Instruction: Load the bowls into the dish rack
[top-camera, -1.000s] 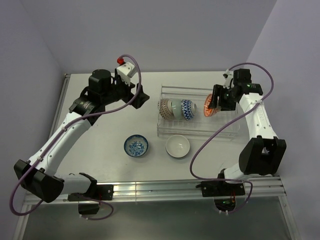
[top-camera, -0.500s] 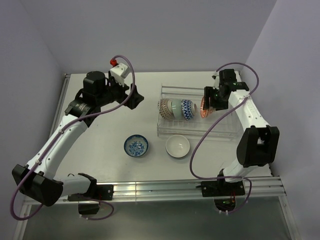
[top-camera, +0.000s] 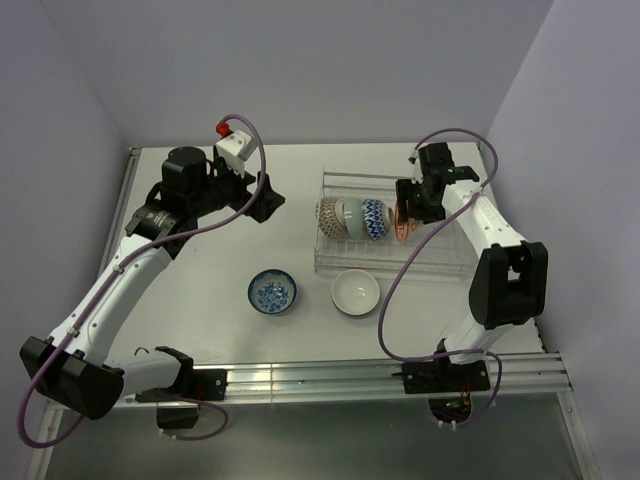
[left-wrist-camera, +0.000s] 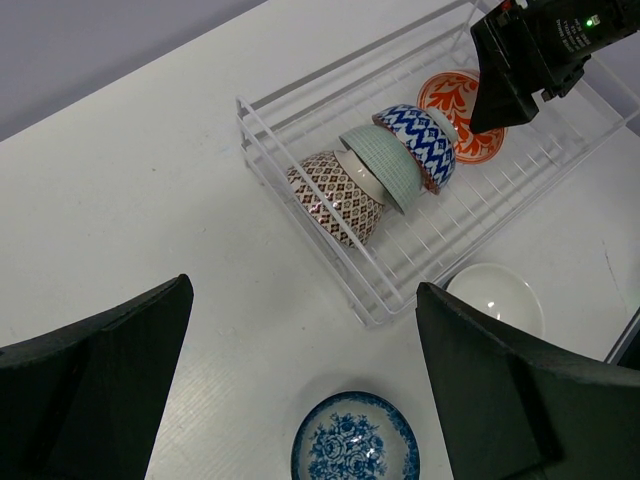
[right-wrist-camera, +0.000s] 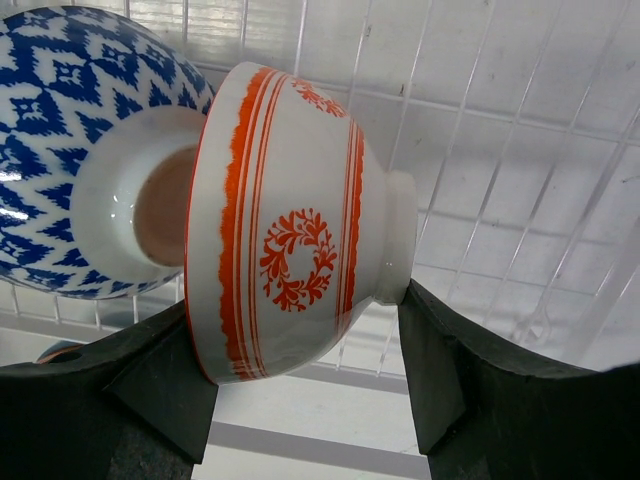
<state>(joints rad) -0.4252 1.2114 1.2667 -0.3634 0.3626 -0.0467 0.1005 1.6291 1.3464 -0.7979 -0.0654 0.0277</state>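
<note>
The dish rack (top-camera: 440, 255) of thin wires lies right of centre. In it stand a brown-patterned bowl (top-camera: 329, 215), a pale green bowl (top-camera: 350, 216) and a blue-white zigzag bowl (top-camera: 374, 218), all on edge. My right gripper (top-camera: 410, 205) is shut on an orange-red bowl (right-wrist-camera: 290, 220), held on edge over the rack with its rim up against the blue-white bowl (right-wrist-camera: 60, 100). A blue floral bowl (top-camera: 272, 292) and a plain white bowl (top-camera: 356, 292) sit on the table in front of the rack. My left gripper (left-wrist-camera: 303, 288) hangs open high above the table, left of the rack, holding nothing.
The right half of the rack (left-wrist-camera: 262, 150) holds no bowls. The rack's near long side runs just behind the white bowl (left-wrist-camera: 495, 300). A metal rail (top-camera: 300, 378) borders the table's near edge, and walls close in at the back and right.
My right gripper has carried the orange-red bowl leftward along the rack, up to the blue-white bowl. The left arm has drifted slightly left, still open.
</note>
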